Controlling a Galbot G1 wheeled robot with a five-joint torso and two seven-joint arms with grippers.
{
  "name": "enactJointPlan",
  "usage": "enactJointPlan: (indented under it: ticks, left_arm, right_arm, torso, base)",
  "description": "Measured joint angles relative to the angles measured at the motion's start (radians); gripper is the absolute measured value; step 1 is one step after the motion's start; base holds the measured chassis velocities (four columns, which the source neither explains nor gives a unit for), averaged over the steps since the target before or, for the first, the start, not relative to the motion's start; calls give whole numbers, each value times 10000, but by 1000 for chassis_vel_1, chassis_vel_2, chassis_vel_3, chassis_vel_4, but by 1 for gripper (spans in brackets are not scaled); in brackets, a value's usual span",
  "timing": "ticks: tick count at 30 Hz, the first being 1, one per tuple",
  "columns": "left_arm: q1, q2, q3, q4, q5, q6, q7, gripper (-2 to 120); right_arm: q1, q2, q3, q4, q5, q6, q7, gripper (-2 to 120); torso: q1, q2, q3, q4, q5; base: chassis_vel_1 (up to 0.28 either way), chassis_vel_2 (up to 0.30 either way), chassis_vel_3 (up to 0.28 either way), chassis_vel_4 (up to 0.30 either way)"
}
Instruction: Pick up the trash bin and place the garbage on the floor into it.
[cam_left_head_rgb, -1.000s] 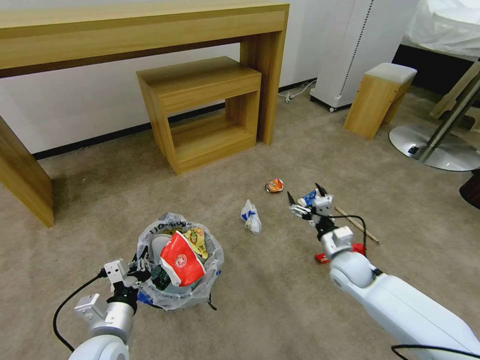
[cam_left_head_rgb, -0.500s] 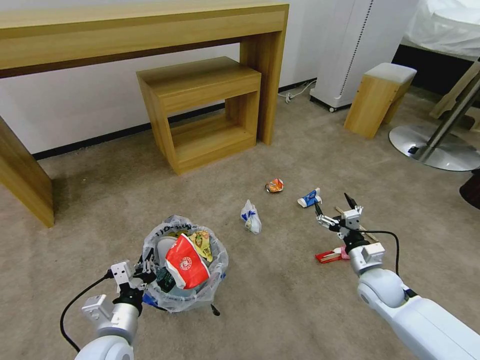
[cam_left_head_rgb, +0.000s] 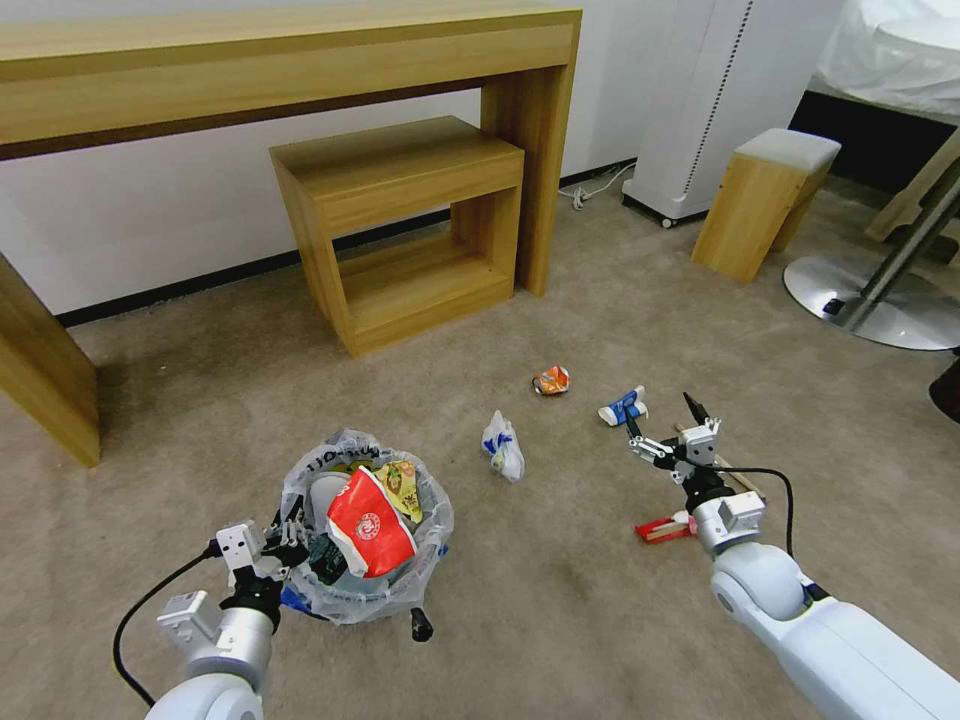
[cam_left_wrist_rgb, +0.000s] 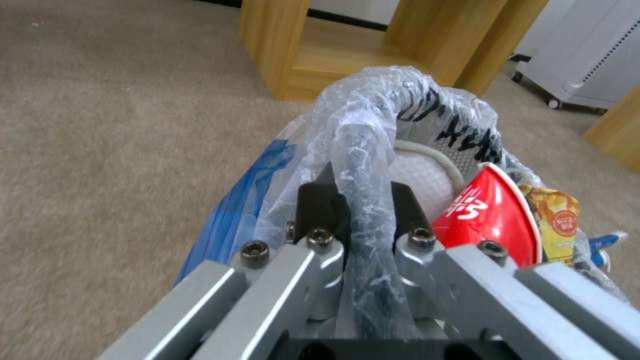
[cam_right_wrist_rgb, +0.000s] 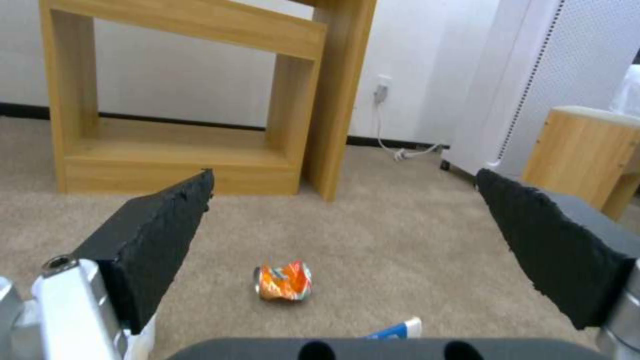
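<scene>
Head view: left hand (cam_left_head_rgb: 283, 548) clamped on bin (cam_left_head_rgb: 362, 540) rim, lower left of frame off the floor (cam_left_head_rgb: 560, 600), right hand (cam_left_head_rgb: 665, 430) spread wide, empty, right of centre just below carton (cam_left_head_rgb: 622, 408); drop straight, straddle carton, then close.

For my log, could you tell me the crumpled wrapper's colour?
Orange with white and teal patches; wrapper is clearest in the right wrist view.
</scene>
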Motion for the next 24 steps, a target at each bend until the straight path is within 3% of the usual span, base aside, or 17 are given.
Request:
enactJointPlan:
  ticks: [24]
  left_arm:
    - [-424, 342, -298, 373, -302, 51, -90, 3]
  right_arm:
    - [283, 61, -293, -171, -46, 43, -9, 100]
  torso:
    - [0, 0, -1, 0, -1]
  base:
    - [-55, 55, 63, -61]
